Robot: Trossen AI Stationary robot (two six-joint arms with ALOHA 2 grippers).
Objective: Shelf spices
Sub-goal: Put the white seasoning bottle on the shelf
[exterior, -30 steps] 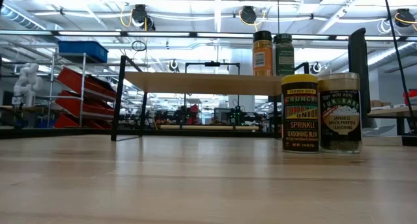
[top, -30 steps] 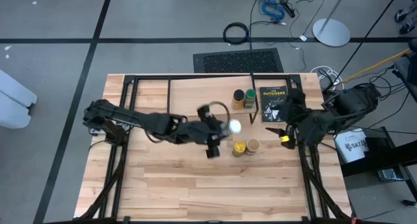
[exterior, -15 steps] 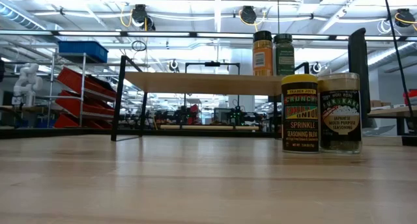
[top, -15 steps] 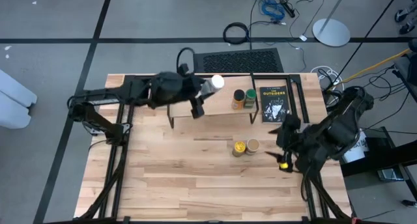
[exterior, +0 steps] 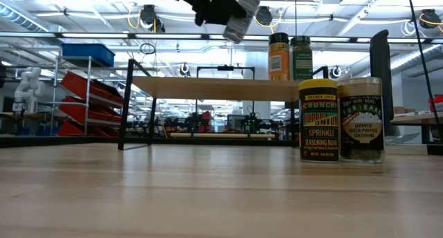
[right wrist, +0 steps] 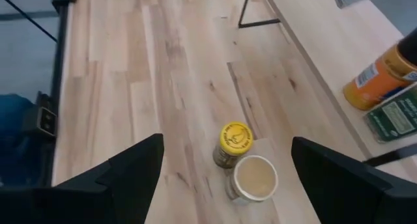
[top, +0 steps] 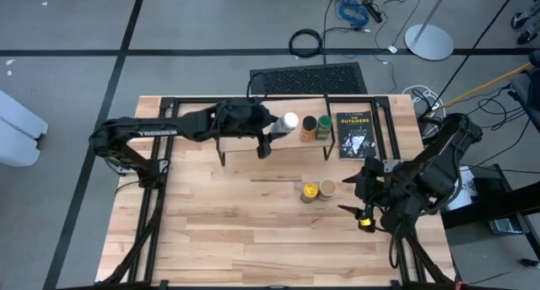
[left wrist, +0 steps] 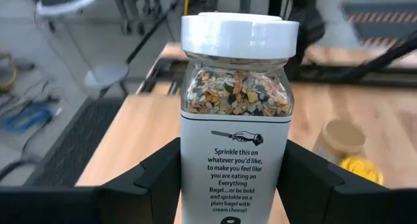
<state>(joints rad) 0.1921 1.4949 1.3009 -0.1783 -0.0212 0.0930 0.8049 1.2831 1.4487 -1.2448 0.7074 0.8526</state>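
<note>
Left wrist view: white-lidded jar [left wrist: 237, 120] base cropped

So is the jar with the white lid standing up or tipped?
Tipped: the white-lid jar hangs slanted in the left end effector above the shelf.

Two jars [top: 316, 128] stand side by side on the shelf [top: 240, 131], with a book [top: 353, 134] right of them. Two more jars [top: 318, 190] touch on the worktop [top: 228, 231] in front. A fifth jar [top: 288, 121] is held tilted above the shelf.
</note>
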